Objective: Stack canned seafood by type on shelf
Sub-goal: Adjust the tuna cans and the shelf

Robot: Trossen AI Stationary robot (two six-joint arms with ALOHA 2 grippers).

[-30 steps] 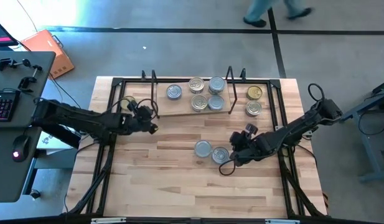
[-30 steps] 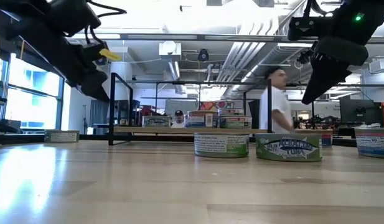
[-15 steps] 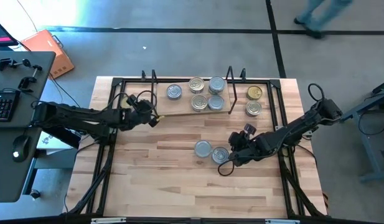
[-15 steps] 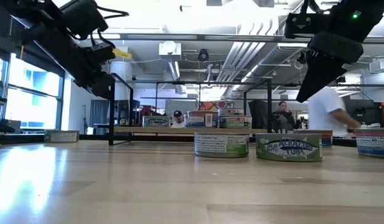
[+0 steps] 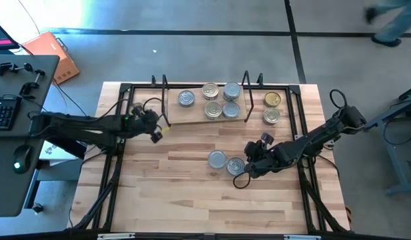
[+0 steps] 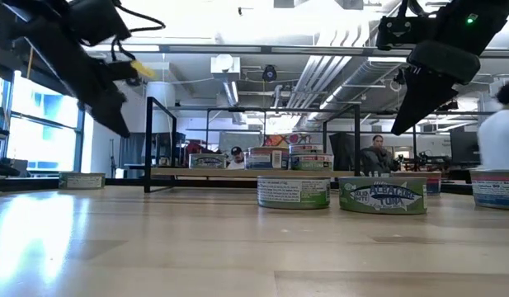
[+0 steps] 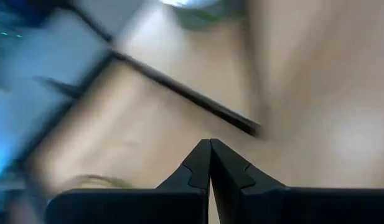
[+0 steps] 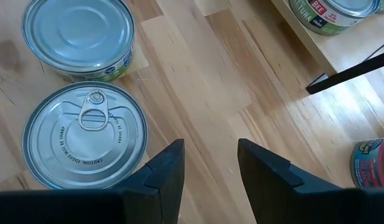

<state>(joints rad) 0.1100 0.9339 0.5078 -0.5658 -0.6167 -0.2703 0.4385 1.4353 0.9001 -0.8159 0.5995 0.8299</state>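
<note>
The shelf (image 5: 189, 116) stands at the table's far middle, with several seafood cans (image 5: 213, 111) on its board. Two more cans (image 5: 272, 108) sit on the table to its right. Two silver-topped cans (image 5: 217, 159) (image 5: 236, 165) stand side by side on the bare table, and also show in the right wrist view: can (image 8: 79, 34), can (image 8: 86, 134). My right gripper (image 8: 210, 167) hangs open just right of them, above the wood, and grips nothing. My left gripper (image 5: 158, 135) is shut and empty, in the air off the shelf's left end.
The black frame (image 5: 118, 133) runs along the table's edges. A desk with a keyboard (image 5: 0, 113) stands to the left of the table. A person (image 6: 500, 124) passes in the room behind. Open wood (image 5: 192, 193) lies at the table's near side.
My left gripper, still shut, has swung first a little toward the shelf's left end and then back toward the table's left edge. A person has walked across the room behind the table.
</note>
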